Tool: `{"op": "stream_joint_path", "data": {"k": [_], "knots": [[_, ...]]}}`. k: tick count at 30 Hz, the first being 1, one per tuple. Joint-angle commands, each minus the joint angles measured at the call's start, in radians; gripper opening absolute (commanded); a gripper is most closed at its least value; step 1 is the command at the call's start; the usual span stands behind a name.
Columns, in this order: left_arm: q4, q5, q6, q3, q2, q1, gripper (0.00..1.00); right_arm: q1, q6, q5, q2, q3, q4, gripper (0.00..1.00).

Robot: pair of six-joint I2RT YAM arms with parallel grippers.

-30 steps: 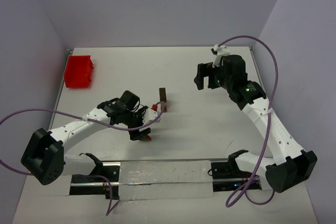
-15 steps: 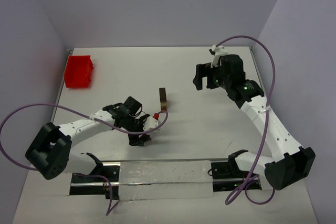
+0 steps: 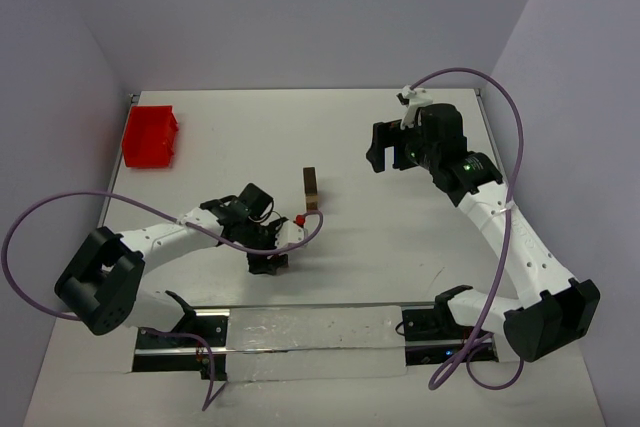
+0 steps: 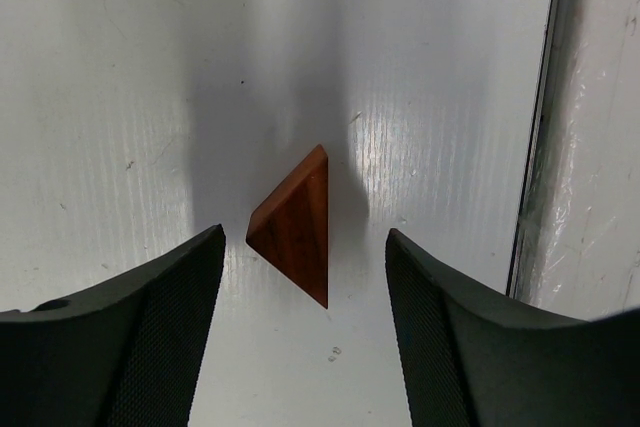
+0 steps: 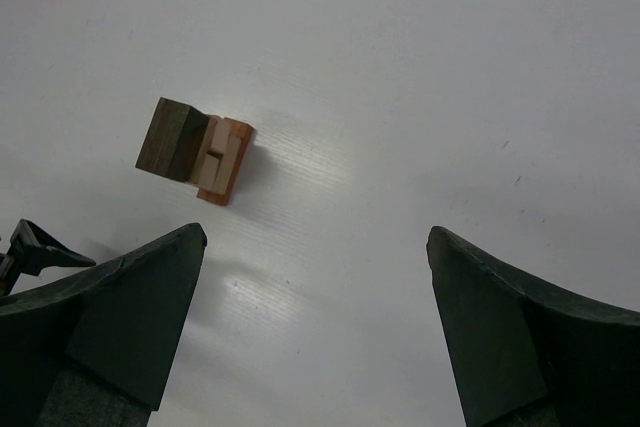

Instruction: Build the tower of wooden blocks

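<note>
Left end effector is down low over the tabletop, near the front edge. In the left wrist view its jaws stand open, one finger on each side of a reddish-brown wedge. The wedge lies flat on the surface with a clear gap to either finger, so it is not gripped. The tower stands upright near the middle of the tabletop, a short way behind and to the right of the left end effector and apart from it. In the right wrist view the tower shows a dark brown block on top, with tan and reddish blocks below it. Right end effector hangs raised above the right rear part of the tabletop, well apart from the tower. Its jaws are spread wide with nothing between them, and only bare surface shows between the fingers. A red tray sits at the far left corner, well apart from both arms.
</note>
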Motion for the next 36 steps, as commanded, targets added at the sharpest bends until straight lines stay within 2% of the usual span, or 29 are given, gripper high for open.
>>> {"op": "stream_joint_path", "data": {"k": [1,15,25,28,31,36], "knots": [[0.041,0.031,0.025,0.003,0.004,-0.004,0.69,-0.005,-0.002,-0.007,0.004,0.019,0.022,1.00],[0.065,0.011,0.027,-0.011,0.019,-0.010,0.53,-0.005,0.001,-0.018,0.020,0.030,0.011,1.00],[0.051,-0.031,0.003,-0.002,-0.029,-0.029,0.24,-0.003,0.030,-0.068,0.019,0.026,-0.002,1.00],[0.002,-0.059,-0.024,0.056,-0.091,-0.054,0.16,-0.003,0.056,-0.146,0.012,0.016,-0.009,1.00],[-0.039,-0.115,-0.072,0.113,-0.188,-0.073,0.01,-0.003,0.092,-0.258,0.000,-0.015,-0.002,1.00],[-0.058,-0.196,-0.183,0.178,-0.355,-0.093,0.00,-0.003,0.167,-0.457,-0.023,-0.099,0.048,1.00]]}}
